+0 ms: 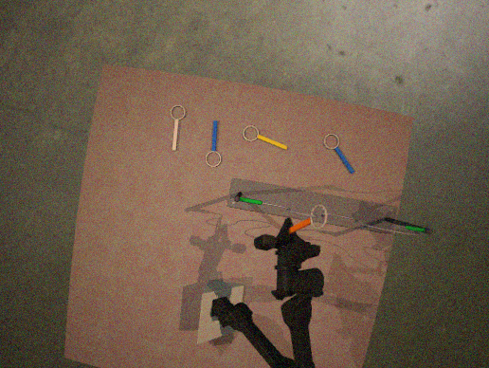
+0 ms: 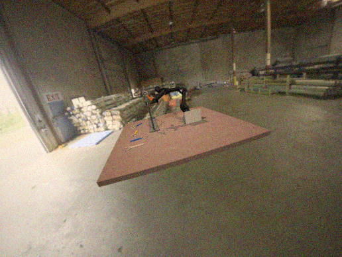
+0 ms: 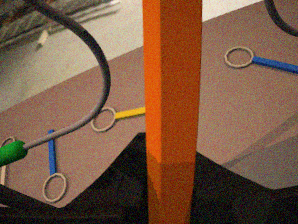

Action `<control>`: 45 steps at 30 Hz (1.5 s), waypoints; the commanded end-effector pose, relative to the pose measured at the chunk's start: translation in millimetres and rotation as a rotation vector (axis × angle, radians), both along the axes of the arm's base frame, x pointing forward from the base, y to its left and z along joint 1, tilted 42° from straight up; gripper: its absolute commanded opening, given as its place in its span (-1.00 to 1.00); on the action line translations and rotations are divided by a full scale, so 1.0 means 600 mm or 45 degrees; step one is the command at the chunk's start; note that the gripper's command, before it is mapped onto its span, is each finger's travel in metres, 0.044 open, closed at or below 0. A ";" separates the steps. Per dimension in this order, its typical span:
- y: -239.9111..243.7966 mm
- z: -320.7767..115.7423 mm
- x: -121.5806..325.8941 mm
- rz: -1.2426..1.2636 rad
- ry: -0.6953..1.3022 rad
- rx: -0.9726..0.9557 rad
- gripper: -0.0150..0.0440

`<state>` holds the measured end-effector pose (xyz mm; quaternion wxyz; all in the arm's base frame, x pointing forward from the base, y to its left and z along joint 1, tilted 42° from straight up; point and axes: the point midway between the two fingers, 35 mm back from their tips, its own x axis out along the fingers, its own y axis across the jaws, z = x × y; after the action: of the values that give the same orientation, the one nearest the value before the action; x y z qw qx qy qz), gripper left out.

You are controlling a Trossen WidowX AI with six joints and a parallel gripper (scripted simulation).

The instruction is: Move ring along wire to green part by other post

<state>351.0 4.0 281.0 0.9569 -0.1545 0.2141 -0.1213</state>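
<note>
My gripper is shut on the orange handle, held high above the table. The pale ring at the handle's end overlaps the grey middle stretch of wire in the top view, between the left green part and the right green part. The wire seems to pass through it; the gap between them is too small to tell. In the wrist view the grey wire curves left of the handle to a green part; the ring is out of that view.
On the table lie a pink-handled ring, two blue-handled ones and a yellow-handled one. A pale upright panel stands by the arm. A dark post rises from the grey base.
</note>
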 end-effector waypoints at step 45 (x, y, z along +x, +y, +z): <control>-0.078 0.075 -0.009 -0.069 0.054 -1.262 -1.00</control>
<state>347.0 -40.0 323.8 0.7832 -0.5592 0.1561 -0.2227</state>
